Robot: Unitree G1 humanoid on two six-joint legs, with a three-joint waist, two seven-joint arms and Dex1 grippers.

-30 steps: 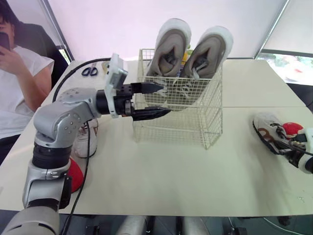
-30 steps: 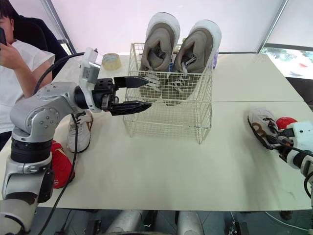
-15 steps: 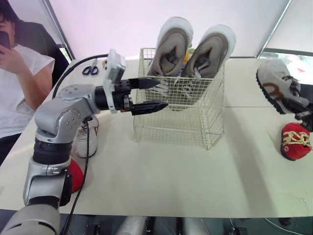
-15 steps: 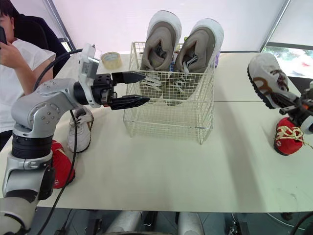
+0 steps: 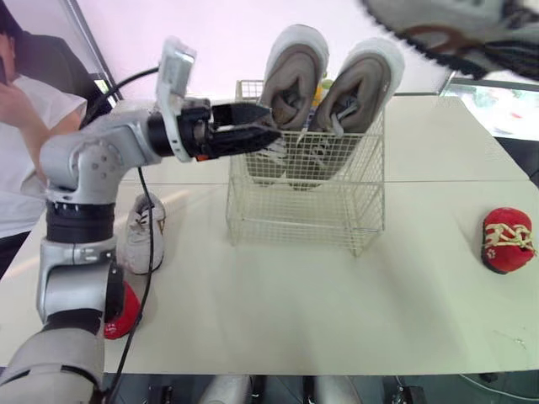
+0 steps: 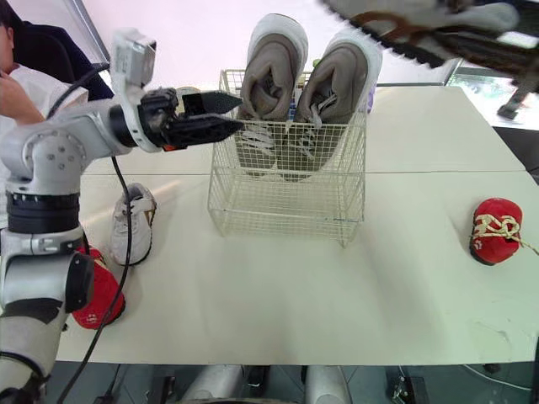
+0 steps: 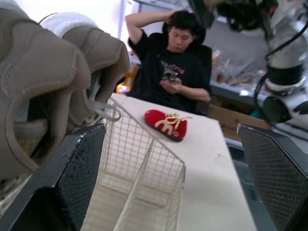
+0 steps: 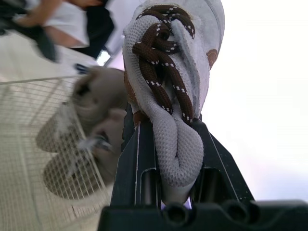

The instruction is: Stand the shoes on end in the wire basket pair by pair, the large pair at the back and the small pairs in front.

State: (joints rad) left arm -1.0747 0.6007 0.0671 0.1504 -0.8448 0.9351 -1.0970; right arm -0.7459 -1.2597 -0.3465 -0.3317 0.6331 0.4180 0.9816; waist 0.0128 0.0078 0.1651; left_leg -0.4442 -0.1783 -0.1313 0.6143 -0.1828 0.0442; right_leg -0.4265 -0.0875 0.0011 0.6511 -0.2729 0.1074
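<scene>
A large grey pair stands on end at the back of the white wire basket. My left gripper hovers open at the basket's top left rim, beside the left grey shoe, holding nothing. My right gripper is shut on a small grey-white shoe with brown laces, held high to the right of the basket. A small red shoe lies on the table at the right. A small white shoe and another red shoe lie at the left.
The beige table carries the basket at its middle. A person sits at the table's left end. Another person sits beyond the right end. A black cable hangs from my left arm over the white shoe.
My right gripper took the brown-laced shoe off the table at the right and lifted it high toward the basket. My left gripper rose to the basket's top left rim.
</scene>
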